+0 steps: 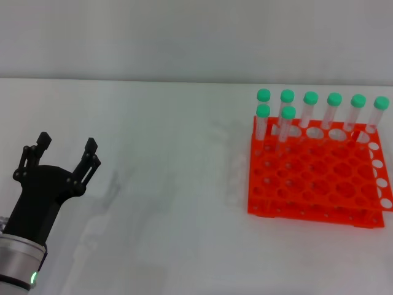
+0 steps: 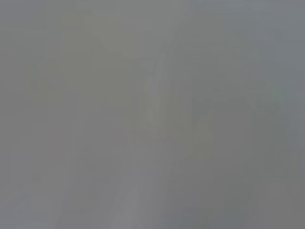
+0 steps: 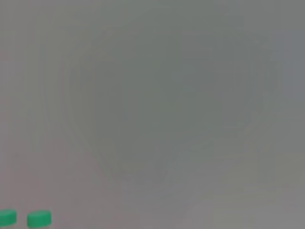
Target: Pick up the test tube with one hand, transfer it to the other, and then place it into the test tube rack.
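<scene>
On the white table [image 1: 172,184] we count one orange test tube rack [image 1: 316,181], sitting far right of our left gripper [image 1: 66,147]. We count eight green-capped tubes standing upright in the rack: six along its far row [image 1: 333,117], two more [image 1: 286,126] one row nearer at its left end. We cannot single out the test tube of the task among them; none lies loose on the table. Left gripper hovers well left of the rack, fingers spread wide, holding nothing; green light glows on its wrist [image 1: 33,278]. Right gripper is out of the head view. Right wrist view gives only blank grey plus two green caps [image 3: 39,218] at one edge. Left wrist view shows only grey, nothing readable.
</scene>
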`<state>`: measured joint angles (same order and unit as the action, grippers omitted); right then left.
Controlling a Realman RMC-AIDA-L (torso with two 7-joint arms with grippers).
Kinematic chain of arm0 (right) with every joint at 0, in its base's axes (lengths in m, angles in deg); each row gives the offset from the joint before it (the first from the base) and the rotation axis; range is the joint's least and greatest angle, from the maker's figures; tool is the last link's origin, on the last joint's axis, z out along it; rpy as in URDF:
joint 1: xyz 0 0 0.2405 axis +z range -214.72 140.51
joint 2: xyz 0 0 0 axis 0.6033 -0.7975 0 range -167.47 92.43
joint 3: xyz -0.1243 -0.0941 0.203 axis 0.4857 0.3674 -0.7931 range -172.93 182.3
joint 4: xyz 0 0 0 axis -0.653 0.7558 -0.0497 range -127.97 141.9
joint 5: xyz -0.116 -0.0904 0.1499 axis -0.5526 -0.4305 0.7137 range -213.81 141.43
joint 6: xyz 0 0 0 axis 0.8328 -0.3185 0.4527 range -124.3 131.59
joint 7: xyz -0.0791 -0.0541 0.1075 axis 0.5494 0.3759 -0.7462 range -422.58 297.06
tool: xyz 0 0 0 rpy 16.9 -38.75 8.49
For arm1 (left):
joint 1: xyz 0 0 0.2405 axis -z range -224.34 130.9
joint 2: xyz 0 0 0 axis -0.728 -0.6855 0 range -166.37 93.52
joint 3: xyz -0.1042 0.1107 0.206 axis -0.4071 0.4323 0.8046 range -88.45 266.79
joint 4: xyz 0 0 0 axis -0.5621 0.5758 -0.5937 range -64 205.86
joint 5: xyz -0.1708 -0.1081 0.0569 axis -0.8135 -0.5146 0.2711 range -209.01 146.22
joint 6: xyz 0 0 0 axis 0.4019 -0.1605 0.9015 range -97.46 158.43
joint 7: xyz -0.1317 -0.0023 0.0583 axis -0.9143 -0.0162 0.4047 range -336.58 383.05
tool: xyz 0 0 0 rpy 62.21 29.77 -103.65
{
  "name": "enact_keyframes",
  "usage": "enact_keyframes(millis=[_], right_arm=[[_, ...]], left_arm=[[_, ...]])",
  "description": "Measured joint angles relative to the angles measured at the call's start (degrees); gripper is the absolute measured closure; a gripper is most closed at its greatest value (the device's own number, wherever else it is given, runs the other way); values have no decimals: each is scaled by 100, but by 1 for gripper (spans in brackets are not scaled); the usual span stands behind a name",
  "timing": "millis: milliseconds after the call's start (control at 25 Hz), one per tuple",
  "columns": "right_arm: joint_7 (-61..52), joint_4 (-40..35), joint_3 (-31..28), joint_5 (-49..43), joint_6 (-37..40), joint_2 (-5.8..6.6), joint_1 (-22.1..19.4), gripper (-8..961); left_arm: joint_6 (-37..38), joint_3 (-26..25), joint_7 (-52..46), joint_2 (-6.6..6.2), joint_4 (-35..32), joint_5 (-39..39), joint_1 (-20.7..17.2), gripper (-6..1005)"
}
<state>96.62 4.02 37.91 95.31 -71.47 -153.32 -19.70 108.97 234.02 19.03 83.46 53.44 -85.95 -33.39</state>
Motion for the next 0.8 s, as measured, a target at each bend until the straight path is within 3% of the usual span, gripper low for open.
enact_keyframes(millis=[800], right_arm=[[-38,60,-53,7,-12,23,-148,79]], left_arm=[[-18,7,-248,0,-5,-382,17,119]])
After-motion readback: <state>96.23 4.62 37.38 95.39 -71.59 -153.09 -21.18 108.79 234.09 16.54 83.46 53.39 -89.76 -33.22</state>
